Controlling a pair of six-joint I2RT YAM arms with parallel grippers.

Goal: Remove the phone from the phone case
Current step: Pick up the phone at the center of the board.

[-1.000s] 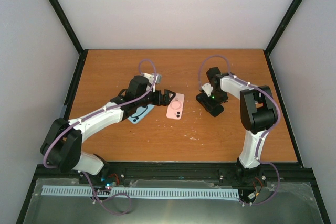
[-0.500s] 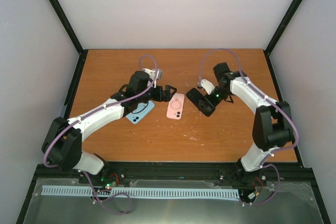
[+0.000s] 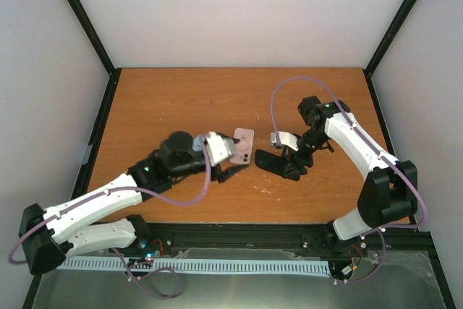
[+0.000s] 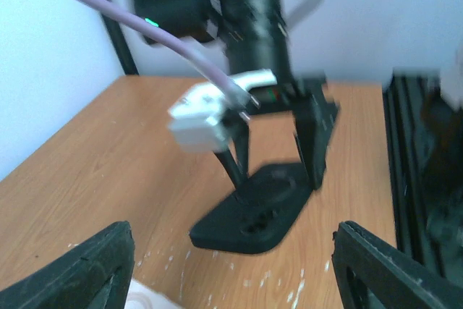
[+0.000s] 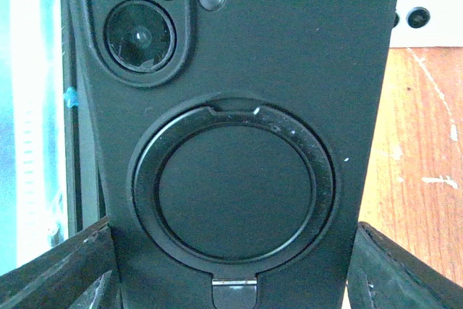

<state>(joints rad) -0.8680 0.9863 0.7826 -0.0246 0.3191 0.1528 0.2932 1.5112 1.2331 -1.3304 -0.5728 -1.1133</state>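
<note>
A black phone case (image 3: pixel 270 162) with a round ring on its back and a phone inside is held up above the table right of centre. My right gripper (image 3: pixel 294 160) is shut on its far end, one finger on each long side. The case fills the right wrist view (image 5: pixel 239 106) between the jaws of the right gripper (image 5: pixel 231 273). In the left wrist view the case (image 4: pixel 260 211) is tilted in the air with the right gripper (image 4: pixel 278 171) straddling it. My left gripper (image 3: pixel 233 167) is open and empty, a short way left of the case and pointing at it; it also shows in the left wrist view (image 4: pixel 231 273).
A pink phone (image 3: pixel 244 145) lies camera side up just left of the black case, next to my left wrist; its corner shows in the left wrist view (image 4: pixel 148 298). The black frame rail (image 3: pixel 239 233) runs along the table's near edge.
My left arm has pulled back toward the near left and its gripper now faces the black case. My right gripper has brought the case nearer. Only a bit of the blue phone still shows.
</note>
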